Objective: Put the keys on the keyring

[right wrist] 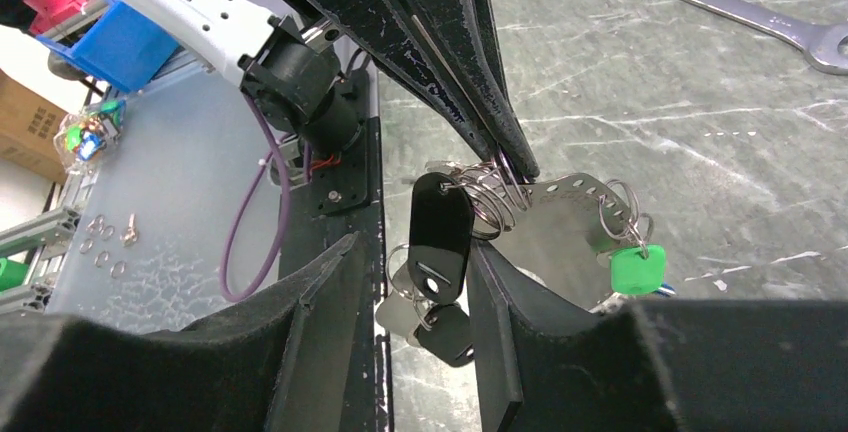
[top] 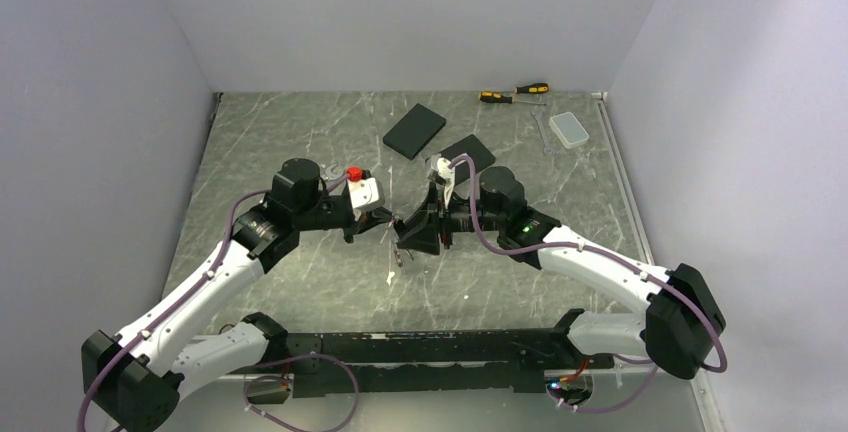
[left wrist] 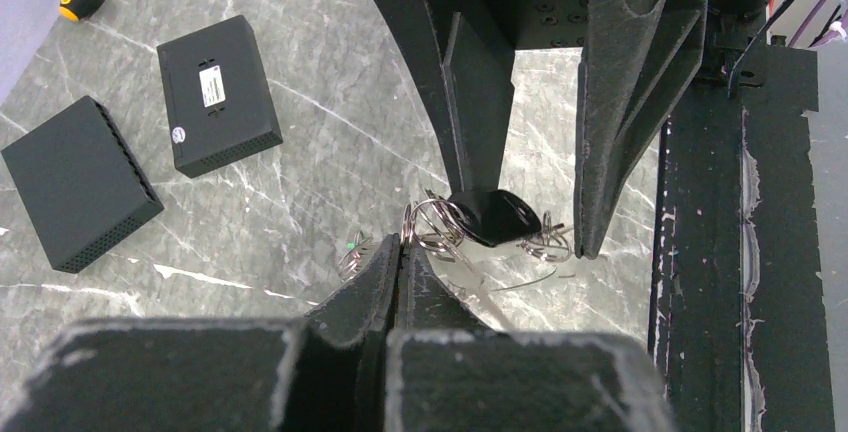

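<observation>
Looking down from the top camera, I see my left gripper and my right gripper meeting tip to tip, with the keys dangling as one small bunch just under them. Beyond the keys lie two black boxes. Farther beyond are two screwdrivers, one wrench and one pale lidded box.

From my left wrist, my left fingers are pressed together, pinching the keyring. It is a thin grey wire arc that runs out past a glossy black key head.

From my right wrist, my right fingers stand apart, straddling that black key head without clamping it. I count two black heads, one green head and what may be one plain grey key; the small split rings overlap too much to be sure.
</observation>
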`<state>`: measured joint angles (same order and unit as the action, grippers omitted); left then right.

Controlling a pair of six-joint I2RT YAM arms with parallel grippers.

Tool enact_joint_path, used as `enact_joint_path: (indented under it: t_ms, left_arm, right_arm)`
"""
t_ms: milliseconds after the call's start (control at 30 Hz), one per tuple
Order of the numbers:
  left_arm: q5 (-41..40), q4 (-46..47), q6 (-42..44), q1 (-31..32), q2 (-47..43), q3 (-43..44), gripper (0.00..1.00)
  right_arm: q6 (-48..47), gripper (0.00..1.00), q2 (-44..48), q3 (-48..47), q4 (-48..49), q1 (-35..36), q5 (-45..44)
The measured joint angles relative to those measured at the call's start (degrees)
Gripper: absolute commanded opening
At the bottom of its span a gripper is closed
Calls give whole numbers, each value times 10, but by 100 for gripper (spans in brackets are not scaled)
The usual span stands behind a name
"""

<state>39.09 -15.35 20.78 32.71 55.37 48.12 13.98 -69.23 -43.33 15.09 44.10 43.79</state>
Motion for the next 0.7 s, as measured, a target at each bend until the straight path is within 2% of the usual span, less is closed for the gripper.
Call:
enact_joint_path:
  t_ms: [100,200,300,367,467,700]
  left_arm:
    - [0,0,0,0,0,0,0]
    - [0,0,0,0,0,0,0]
    - [0,0,0,0,0,0,0]
    - [0,0,0,0,0,0,0]
    - [0,0,0,0,0,0,0]
    - [0,0,0,0,0,0,0]
  right_arm:
    - [1,47,-1,0,0,0,0]
    - [2,41,-1,0,0,0,0]
    - [2,26,-1,0,0,0,-2]
    - [1,12,-1,0,0,0,-5]
    - [2,1,-1,0,-2,0,-13]
    - [-1,0,-1,0,-7,0,-19]
